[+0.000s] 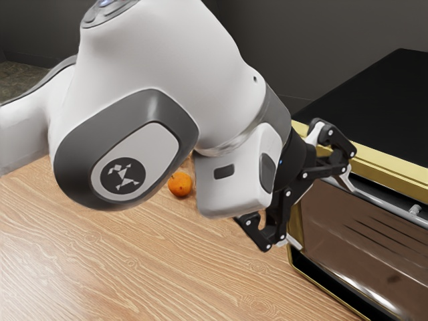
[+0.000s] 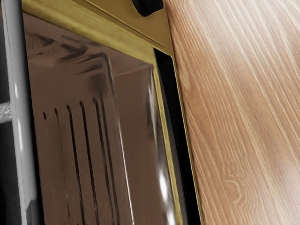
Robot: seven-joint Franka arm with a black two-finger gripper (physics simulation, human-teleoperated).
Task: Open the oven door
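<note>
Robot arm (image 1: 221, 73), cropped by the exterior view's upper and left edges, blocks our view of part of the wooden table (image 1: 87, 267); the oven (image 1: 381, 100) runs out of frame at that view's right. Wrist-view edges cut off the handle (image 2: 21, 112) and black knob (image 2: 149, 5) we see.

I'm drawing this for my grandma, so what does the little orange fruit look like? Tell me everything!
The orange fruit is small, round and bright orange, probably a real orange or a mandarin. Its skin looks whole, with a tiny dark mark near the top. It sits on the wooden table, and I see nothing else touching it. In the exterior view, my arm's white casing appears just to its right, but I can't tell how near it really is.
</note>
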